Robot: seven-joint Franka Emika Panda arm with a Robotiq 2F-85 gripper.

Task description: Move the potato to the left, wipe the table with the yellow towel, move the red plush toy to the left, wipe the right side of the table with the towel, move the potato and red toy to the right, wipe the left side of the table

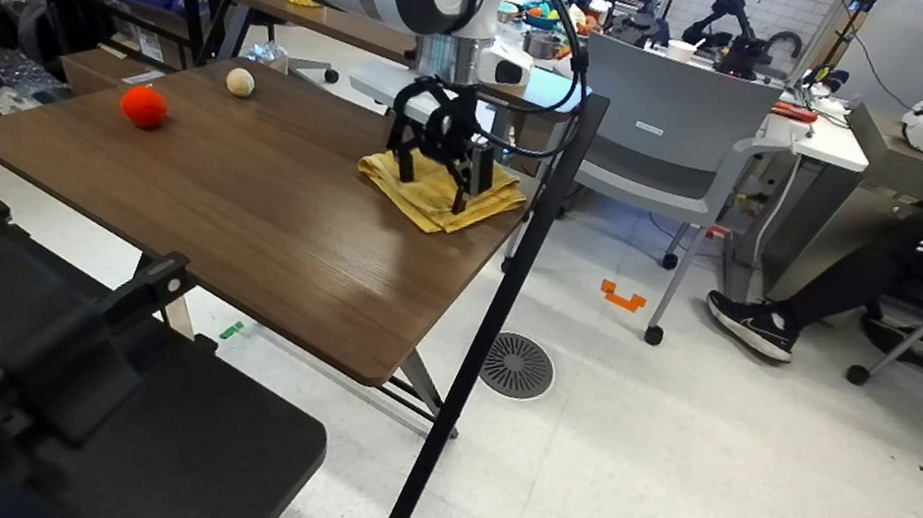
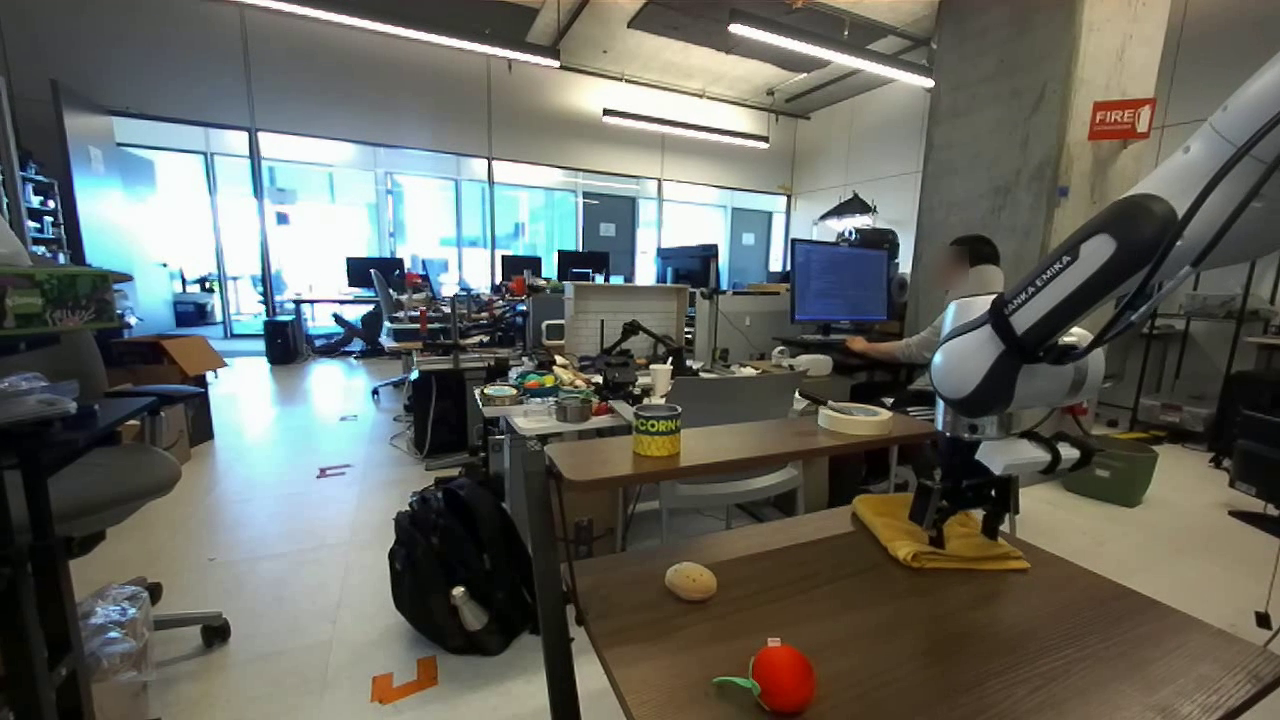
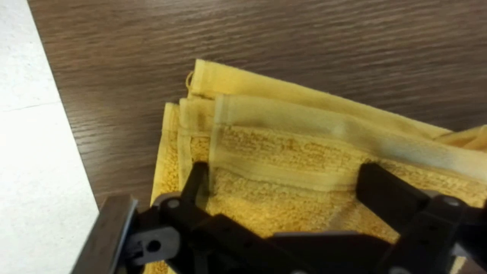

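The yellow towel lies folded near one end of the brown table. My gripper points straight down over this cloth, its jaws wide apart. In the wrist view, the open gripper has layers of the towel spread beneath and between its fingers, none visibly pinched. Whether the fingertips press on the cloth, I cannot tell. Toward the table's far end from the towel are the tan potato and the red plush toy, with a green leaf. Both the potato and the toy stand apart.
A narrow raised bench runs alongside the table, bearing a corn can and a tape roll. A slanting black pole passes the table corner by the towel. A grey chair stands behind the arm. White floor borders the table edge.
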